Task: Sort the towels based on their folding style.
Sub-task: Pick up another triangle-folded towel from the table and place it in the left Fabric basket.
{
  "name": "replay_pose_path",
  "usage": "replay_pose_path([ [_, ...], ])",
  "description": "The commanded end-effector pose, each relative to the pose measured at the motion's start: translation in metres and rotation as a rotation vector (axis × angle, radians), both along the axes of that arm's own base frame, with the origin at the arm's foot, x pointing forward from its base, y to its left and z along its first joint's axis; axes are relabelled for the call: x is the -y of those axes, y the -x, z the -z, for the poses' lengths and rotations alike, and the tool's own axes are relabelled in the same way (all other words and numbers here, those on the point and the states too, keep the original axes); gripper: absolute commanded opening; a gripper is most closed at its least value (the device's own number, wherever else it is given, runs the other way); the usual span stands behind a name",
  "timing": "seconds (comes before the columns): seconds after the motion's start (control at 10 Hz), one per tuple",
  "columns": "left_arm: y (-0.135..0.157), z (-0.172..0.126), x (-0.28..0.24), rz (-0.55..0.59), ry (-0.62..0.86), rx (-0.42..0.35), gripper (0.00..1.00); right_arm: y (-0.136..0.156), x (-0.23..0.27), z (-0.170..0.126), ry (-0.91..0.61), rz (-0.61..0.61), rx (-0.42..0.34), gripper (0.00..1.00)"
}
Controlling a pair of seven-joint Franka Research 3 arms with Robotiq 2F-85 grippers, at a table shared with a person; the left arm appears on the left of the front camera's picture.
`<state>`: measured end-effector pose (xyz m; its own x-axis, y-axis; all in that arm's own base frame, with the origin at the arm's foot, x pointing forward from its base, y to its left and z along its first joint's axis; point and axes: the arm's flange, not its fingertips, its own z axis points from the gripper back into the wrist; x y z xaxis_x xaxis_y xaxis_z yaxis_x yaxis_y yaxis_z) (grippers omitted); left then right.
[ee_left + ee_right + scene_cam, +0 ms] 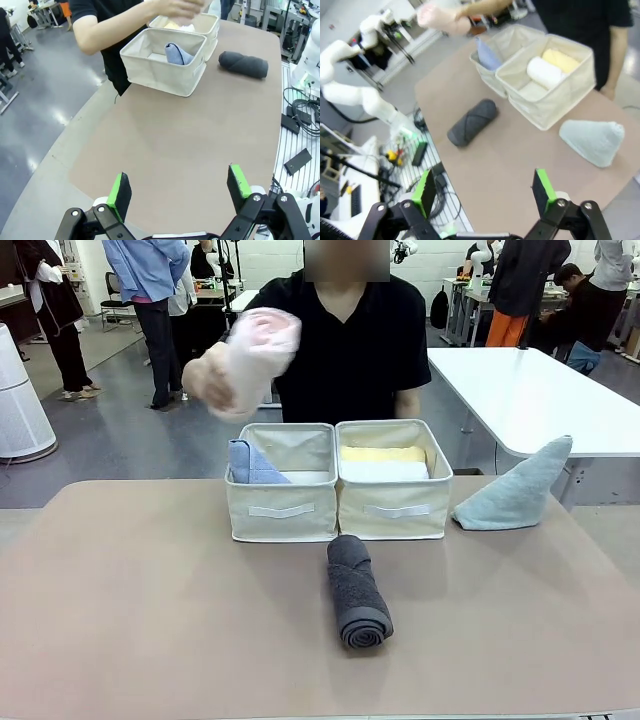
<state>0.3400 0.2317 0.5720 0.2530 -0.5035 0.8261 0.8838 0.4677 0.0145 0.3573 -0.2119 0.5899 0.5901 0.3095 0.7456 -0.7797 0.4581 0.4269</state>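
left pincer (177, 175), right pincer (483, 176) both apart, empty. dark grey roll (358, 592) looks soft, light; you pinch across its middle.

Front camera square-on to the cream bins (290, 530), close, facing the person (350, 350) behind them — both wrist cameras higher, slanting down at those bins from opposite sides.

Bright, even indoor light, soft shadows; the raised pink towel (262, 345) is motion-blurred; wrist views curve.
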Motion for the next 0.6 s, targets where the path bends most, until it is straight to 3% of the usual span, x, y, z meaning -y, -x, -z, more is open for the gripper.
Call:
replay_pose_path([
  [0.0,0.0,-0.001,0.0,-0.007,0.002,0.0,1.0,-0.009,-0.027,-0.015,0.155,-0.025,-0.08,1.0],
  [0.3,0.0,-0.001,0.0,-0.007,0.002,0.0,1.0,-0.036,-0.075,-0.027,0.331,-0.095,-0.106,1.0],
  [0.5,0.0,-0.001,0.0,-0.007,0.002,0.0,1.0,-0.024,-0.086,-0.04,0.343,-0.089,-0.065,1.0],
])
